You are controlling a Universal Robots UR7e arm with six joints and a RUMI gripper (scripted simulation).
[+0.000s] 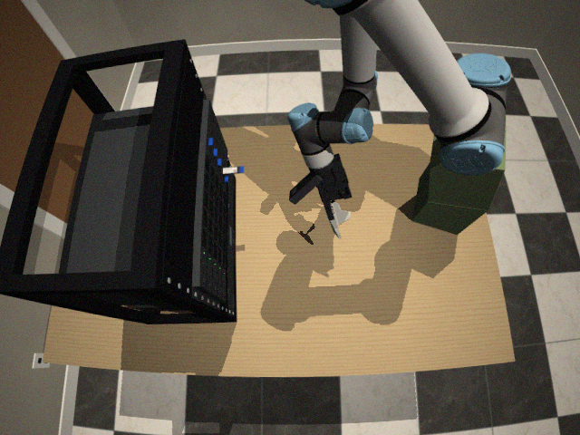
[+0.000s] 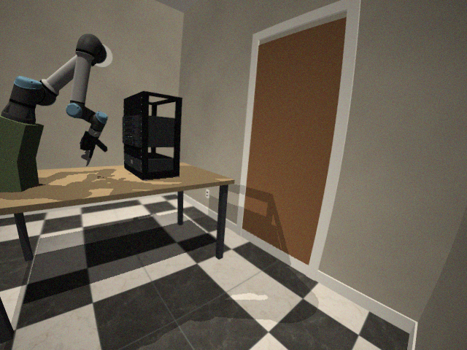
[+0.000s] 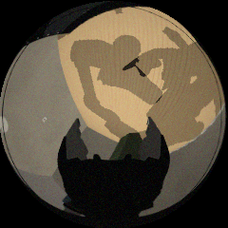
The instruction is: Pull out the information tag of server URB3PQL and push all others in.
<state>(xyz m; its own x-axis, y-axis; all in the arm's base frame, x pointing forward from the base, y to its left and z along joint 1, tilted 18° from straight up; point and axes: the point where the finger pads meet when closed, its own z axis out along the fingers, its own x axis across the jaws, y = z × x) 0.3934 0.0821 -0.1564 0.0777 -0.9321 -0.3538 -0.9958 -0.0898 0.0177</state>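
The black rack (image 1: 174, 187) (image 2: 145, 135) stands upright on the table, its front facing the arm. Four information tags show only short blue ends near its front: one blue end (image 1: 210, 141), a second (image 1: 215, 151), a third (image 1: 218, 161) and the lowest (image 1: 227, 178). Between the last two, one tag (image 1: 229, 170) sticks well out, its white body showing behind a blue end. Service tag print is too small to read. My gripper (image 1: 339, 226) (image 2: 86, 160) (image 3: 113, 118) is open and empty, above the table in front of the rack, fingers angled down, clear of the tags.
The wooden table (image 1: 374, 346) (image 2: 203, 179) carries the rack and the arm's green pedestal (image 1: 461, 201) (image 2: 11, 154). A dark servers block (image 2: 161, 130) sits inside the rack frame. A brown door (image 2: 294, 131) is in the wall beyond. Arm shadows cross the table top.
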